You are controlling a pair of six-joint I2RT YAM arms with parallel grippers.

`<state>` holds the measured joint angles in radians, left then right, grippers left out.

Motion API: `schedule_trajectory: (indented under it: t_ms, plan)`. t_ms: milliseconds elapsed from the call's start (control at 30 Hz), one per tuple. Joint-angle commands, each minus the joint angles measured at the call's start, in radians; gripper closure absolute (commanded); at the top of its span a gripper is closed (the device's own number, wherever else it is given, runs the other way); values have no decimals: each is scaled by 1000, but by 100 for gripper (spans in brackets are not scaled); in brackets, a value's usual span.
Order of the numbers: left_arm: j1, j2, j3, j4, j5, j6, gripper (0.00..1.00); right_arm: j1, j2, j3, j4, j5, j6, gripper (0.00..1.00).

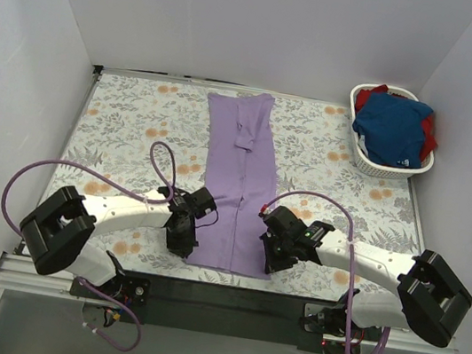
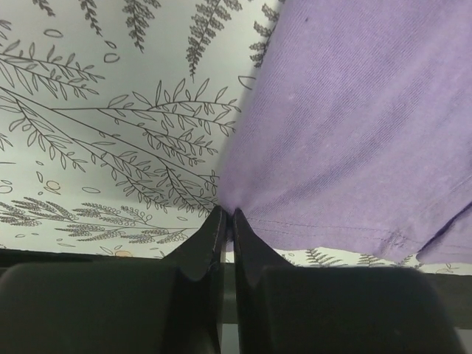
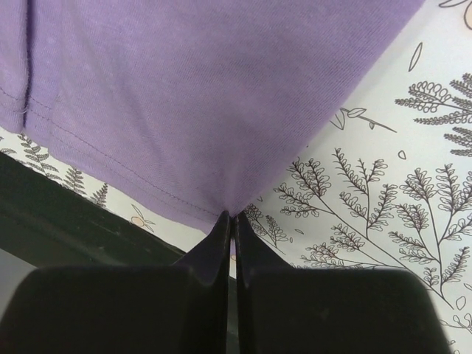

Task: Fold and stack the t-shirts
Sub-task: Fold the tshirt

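The lavender t-shirt (image 1: 238, 177) lies as a long narrow strip down the middle of the table, sleeves folded in. At its near left corner my left gripper (image 1: 182, 239) is shut on the hem; in the left wrist view the purple cloth (image 2: 354, 140) is pinched between the black fingertips (image 2: 212, 234). The right gripper (image 1: 274, 257) is shut on the near right corner, with the hem (image 3: 206, 110) bunched at its fingertips (image 3: 243, 234). A royal-blue t-shirt (image 1: 391, 128) and a red one (image 1: 374, 94) sit heaped in the white basket (image 1: 358, 155).
The laundry basket stands at the back right corner. The table wears a floral cloth (image 1: 132, 125), and white walls close it in on three sides. A black rail (image 1: 226, 297) runs along the near edge just on the near side of both grippers.
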<state>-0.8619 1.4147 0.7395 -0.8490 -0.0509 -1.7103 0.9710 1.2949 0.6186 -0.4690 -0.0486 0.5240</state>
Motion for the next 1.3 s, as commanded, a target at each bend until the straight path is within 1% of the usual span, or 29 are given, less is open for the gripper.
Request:
schedule_trajectory:
  t_ms: [0,100,167,233,333,433,500,600,633,667,700,733,767,800,867,933,967,1067,1267]
  plan:
    - [-20,-23,-23,-36,34,-20,100,9,-9,-29,-80,3,-16,99]
    - [-48,-55,-11,-76,49,-44,100,9,-39,-39,-108,-43,-27,99]
    - [-81,-83,-11,-94,104,-61,100,14,-57,-45,-147,-86,-38,99]
    - [-115,-98,-15,-119,124,-89,100,17,-83,-49,-166,-134,-44,99]
    - [-152,-129,-29,-133,155,-127,100,18,-118,-51,-201,-161,-45,99]
    - [-152,-169,-37,-110,155,-141,100,17,-118,-19,-220,-122,-65,99]
    - [-149,-168,7,-94,126,-137,100,9,-99,41,-229,-85,-81,99]
    - [-106,-116,79,-72,66,-74,100,-38,-48,111,-224,4,-110,99]
    - [-62,-85,96,-64,27,-54,100,-73,-13,168,-227,44,-126,99]
    - [-36,-71,116,-39,16,-8,100,-92,4,197,-226,71,-146,99]
    - [24,-62,148,-21,5,15,100,-113,20,223,-223,82,-165,99]
    - [59,-44,164,-1,0,35,100,-158,46,284,-218,99,-201,99]
    - [92,-36,178,54,8,82,100,-179,61,314,-212,105,-222,99]
    - [142,-27,190,83,5,98,100,-204,76,351,-209,108,-243,99]
    - [178,15,234,160,-12,148,100,-262,128,455,-207,124,-304,99]
    - [217,53,297,194,-30,181,100,-308,188,521,-207,124,-355,99]
    - [225,97,319,217,-64,193,100,-322,210,588,-206,122,-367,99]
    - [262,148,369,272,-86,235,100,-360,289,691,-201,115,-416,99]
    - [320,251,422,340,-124,261,100,-416,425,782,-155,66,-453,99]
